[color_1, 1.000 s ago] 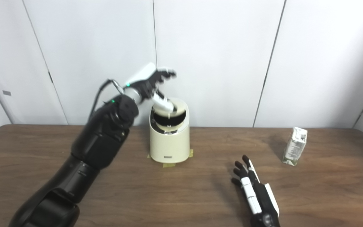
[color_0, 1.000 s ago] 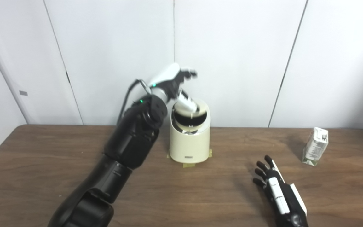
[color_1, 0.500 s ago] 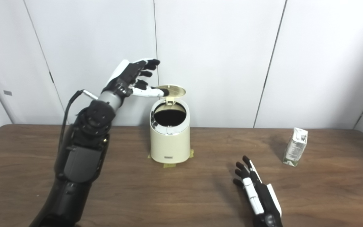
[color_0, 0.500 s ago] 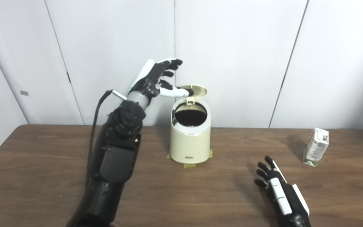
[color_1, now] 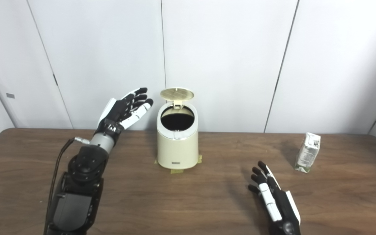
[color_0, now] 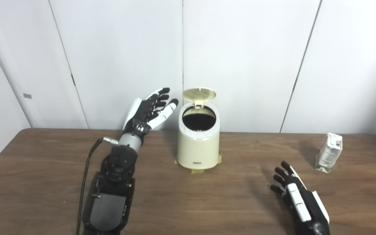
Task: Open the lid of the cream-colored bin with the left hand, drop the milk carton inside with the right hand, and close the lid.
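Milk carton (color_0: 328,152) upright w/ slight tilt, bin lid (color_0: 199,94) up, both robot hands released

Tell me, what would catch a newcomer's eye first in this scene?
Probably the cream-colored bin standing mid-table near the wall, its round lid flipped up and the dark opening showing. Just to its left, the left robot hand is raised with fingers spread, holding nothing. Far off at the table's right end stands a small milk carton, with the right robot hand held open above the wood nearer the front.
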